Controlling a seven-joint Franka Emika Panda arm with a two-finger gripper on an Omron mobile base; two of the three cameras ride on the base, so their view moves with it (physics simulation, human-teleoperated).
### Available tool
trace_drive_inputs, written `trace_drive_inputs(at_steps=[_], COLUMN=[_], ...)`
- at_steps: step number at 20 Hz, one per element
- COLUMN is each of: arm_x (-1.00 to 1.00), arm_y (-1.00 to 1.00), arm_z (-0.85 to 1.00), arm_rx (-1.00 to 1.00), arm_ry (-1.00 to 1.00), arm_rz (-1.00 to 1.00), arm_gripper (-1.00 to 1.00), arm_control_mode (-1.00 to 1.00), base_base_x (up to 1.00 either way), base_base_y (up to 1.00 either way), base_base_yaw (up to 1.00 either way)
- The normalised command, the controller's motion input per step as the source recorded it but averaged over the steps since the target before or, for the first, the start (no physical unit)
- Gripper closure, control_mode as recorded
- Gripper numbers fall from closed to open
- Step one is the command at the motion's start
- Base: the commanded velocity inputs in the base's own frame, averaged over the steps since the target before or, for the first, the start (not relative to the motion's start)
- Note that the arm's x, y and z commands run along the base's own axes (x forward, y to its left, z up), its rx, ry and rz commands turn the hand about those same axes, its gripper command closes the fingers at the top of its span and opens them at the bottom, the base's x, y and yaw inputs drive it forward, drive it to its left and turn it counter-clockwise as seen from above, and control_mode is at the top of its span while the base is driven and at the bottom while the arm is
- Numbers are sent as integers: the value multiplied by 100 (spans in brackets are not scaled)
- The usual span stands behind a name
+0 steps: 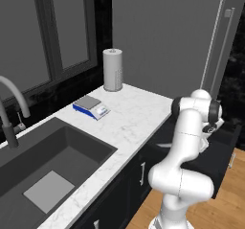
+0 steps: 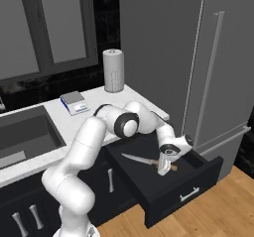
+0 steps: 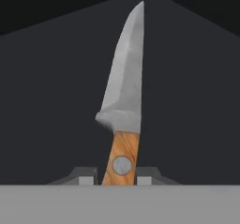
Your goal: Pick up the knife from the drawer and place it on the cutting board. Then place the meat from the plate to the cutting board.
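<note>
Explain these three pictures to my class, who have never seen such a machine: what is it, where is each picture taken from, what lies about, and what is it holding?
It is a white robot arm in a computer-drawn kitchen. Two pictures come from cameras behind the arm, left and right; the third looks along its hand. On the marble counter stand a paper towel roll and a small scale, beside a dark sink. The arm reaches down into the open drawer. Its gripper has its two fingertips closed against the brown handle of the knife, which lies on the drawer floor.
</note>
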Motion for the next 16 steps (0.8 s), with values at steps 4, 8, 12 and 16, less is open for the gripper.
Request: trace_drive_inputs(at_steps=[4,8,12,16], arm_x=[-79,-37,-21,-34], arm_y=[0,0,0,29], arm_z=[66,99,100,100], arm_rx=[0,0,0,0], arm_ry=[-10,-1,8,5], arm_rz=[-6,-6,-3,-2], arm_gripper=[100,100,100,100], arm_control_mode=[-100,-100,-100,-100], base_base_x=[0,0,0,0], base_base_y=[0,0,0,0], base_base_yaw=[0,0,0,0])
